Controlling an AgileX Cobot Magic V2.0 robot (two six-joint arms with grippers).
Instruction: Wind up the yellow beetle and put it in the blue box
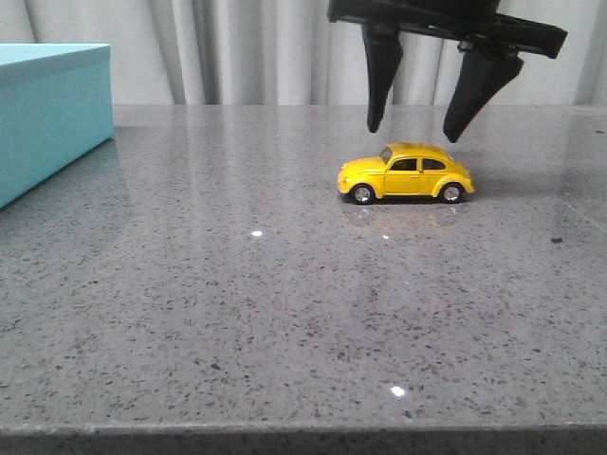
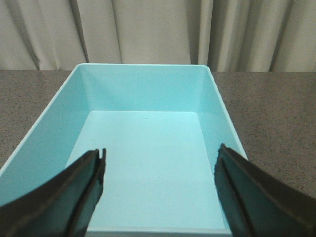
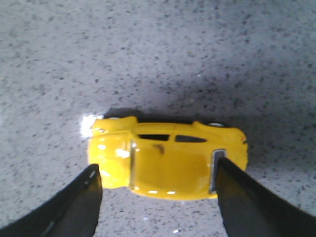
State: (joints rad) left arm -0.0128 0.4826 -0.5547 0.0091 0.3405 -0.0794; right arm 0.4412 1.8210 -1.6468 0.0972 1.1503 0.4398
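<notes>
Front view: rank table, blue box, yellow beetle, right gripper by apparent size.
1. Table, fills most of the view.
2. Blue box, cropped at the edge.
3. Right gripper and yellow beetle: unsure, gripper is cropped.

Yellow beetle [image 1: 406,174] right of blue box [image 1: 49,112]

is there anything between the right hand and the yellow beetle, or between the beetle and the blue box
Nothing visible. The right hand hangs open directly above the yellow beetle with only air between. From the beetle over to the blue box there is only bare grey countertop, and the box is open and empty inside.
</notes>
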